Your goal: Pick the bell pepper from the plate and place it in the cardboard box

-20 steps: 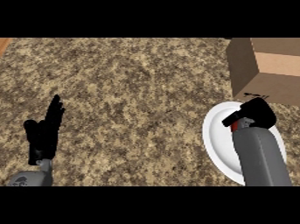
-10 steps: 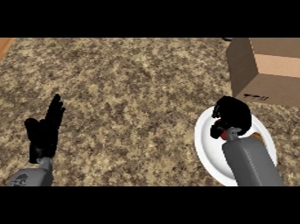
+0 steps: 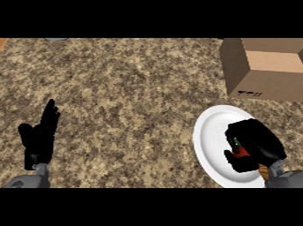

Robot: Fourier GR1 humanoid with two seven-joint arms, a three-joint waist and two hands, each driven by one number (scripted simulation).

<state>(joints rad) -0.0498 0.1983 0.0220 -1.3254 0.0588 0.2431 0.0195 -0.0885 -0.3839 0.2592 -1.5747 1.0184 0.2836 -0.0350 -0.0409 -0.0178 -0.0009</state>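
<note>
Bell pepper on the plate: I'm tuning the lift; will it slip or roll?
Likely light: the right hand nearly hides the bell pepper. It may slide on the smooth white plate if nudged. Roundness is hidden, so rolling is uncertain.

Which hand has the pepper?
The right hand, curled round the red bell pepper over the white plate. The left hand is open, holding nothing.

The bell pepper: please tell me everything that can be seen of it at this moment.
Only a small part of the bell pepper shows: a red patch of skin with a thin green bit above it, perhaps the stem. The right hand hides the rest, its black fingers curled round it. The pepper is over the right half of the white plate; whether it rests on the plate or is lifted cannot be told.
</note>
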